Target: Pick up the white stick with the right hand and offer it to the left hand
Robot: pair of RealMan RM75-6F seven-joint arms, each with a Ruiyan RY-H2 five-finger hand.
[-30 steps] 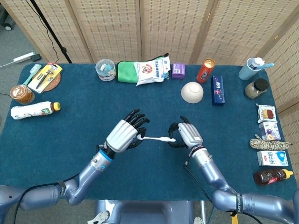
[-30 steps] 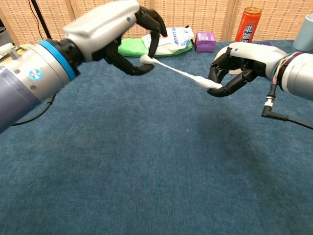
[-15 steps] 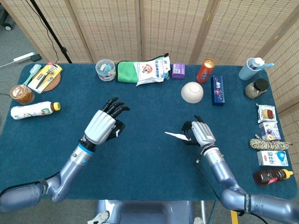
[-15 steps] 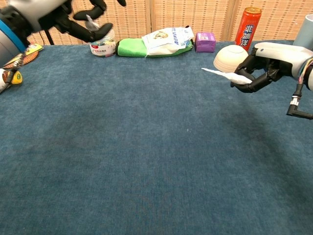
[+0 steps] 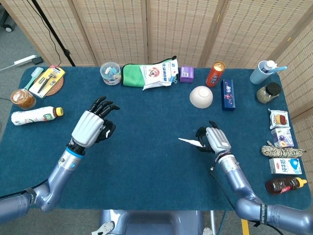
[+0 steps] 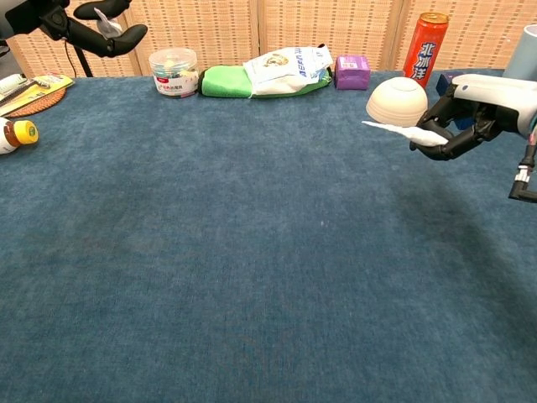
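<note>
My right hand (image 5: 214, 140) (image 6: 475, 107) hovers above the right side of the blue table and pinches the white stick (image 5: 190, 142) (image 6: 401, 132) by one end. The stick's free, pointed end aims left, towards the table's middle. My left hand (image 5: 92, 126) is far off on the left with its fingers spread and a small torn-off piece of the stick in it. The chest view shows only that left hand's fingers (image 6: 99, 23) at the top left corner, with the small white piece among them.
A white bowl (image 5: 201, 96) (image 6: 397, 100), an orange can (image 5: 214, 73) and a blue box (image 5: 227, 94) stand behind the right hand. A jar (image 5: 110, 73), a green pouch and a snack bag (image 5: 159, 75) line the back edge. A bottle (image 5: 35, 116) lies far left. Packets crowd the right edge.
One second ago both hands met at the stick in the middle. The left hand has since drawn back to the left with a torn-off piece of it; the right hand has carried the rest of the stick to the right.
</note>
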